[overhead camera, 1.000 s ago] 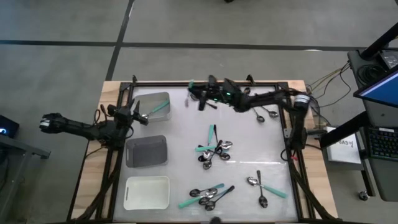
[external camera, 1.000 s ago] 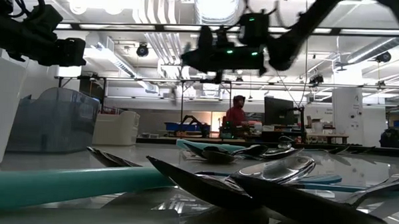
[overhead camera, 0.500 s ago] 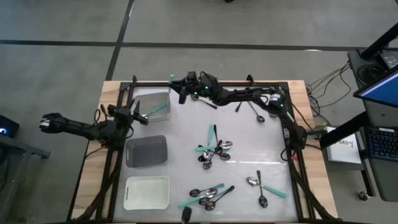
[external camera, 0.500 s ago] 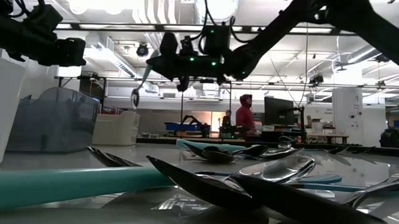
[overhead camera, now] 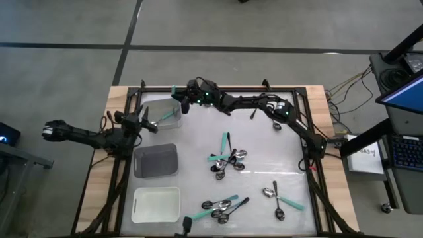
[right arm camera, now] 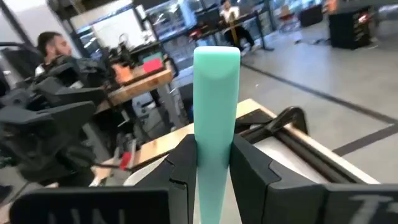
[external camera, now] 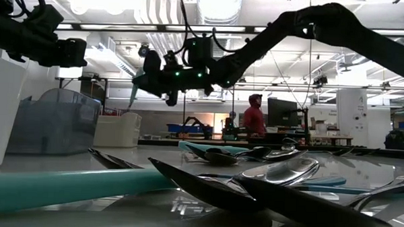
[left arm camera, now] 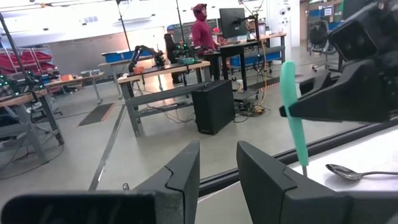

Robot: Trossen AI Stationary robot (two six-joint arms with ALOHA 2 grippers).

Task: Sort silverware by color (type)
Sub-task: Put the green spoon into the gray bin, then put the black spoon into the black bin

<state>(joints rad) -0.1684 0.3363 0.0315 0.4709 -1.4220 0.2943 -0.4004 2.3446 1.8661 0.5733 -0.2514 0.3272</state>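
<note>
My right gripper (overhead camera: 178, 96) hovers level over the far right corner of the clear bin (overhead camera: 156, 106), shut on a teal-handled spoon (overhead camera: 174, 90) that also shows in the low view (external camera: 137, 83). A second teal-handled spoon (overhead camera: 170, 116) lies in that bin. My left gripper (overhead camera: 152, 123) waits open and holding nothing at the bin's left side. More silverware lies in loose heaps at mid-table (overhead camera: 228, 158), near the front edge (overhead camera: 221, 207), at the front right (overhead camera: 277, 196) and at the far right (overhead camera: 274, 121). My right gripper pinches the spoon's teal handle (right arm camera: 216, 134) between its two fingers (right arm camera: 180, 158), about halfway along it (left arm camera: 292, 112). The fingers lie level, coming from the table's right and crossing the handle. The spoon stands upright, handle end up, lifted clear above the bin.
A grey tray (overhead camera: 156, 160) and a white tray (overhead camera: 156, 205) sit in a column nearer than the clear bin on the table's left. A black frame (overhead camera: 304, 132) rims the table. People stand at desks in the room beyond.
My right gripper has travelled along the far edge toward the table's left, carrying the teal-handled spoon from the middle of that edge to the clear bin's far right corner, sinking slightly and rolling a little. The spoon stays lifted clear.
</note>
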